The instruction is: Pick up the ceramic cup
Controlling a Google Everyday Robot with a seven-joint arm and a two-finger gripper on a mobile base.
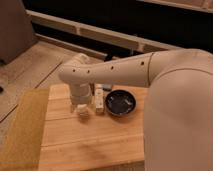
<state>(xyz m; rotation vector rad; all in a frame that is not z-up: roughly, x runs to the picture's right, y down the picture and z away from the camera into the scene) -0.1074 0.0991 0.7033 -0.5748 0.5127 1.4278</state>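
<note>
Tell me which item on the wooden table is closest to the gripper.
The small pale ceramic cup, leftmost, right at the gripper; the white block and black bowl sit farther right.

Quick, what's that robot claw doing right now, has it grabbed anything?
Gripper: down at the ceramic cup on the wooden table, left of the white block; part open; holding or not cannot be told.

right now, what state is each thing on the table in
ceramic cup: on the table, under the gripper
gripper: pointing down, right at the cup
black bowl: upright, looks empty
white block: on the table between cup and bowl
</note>
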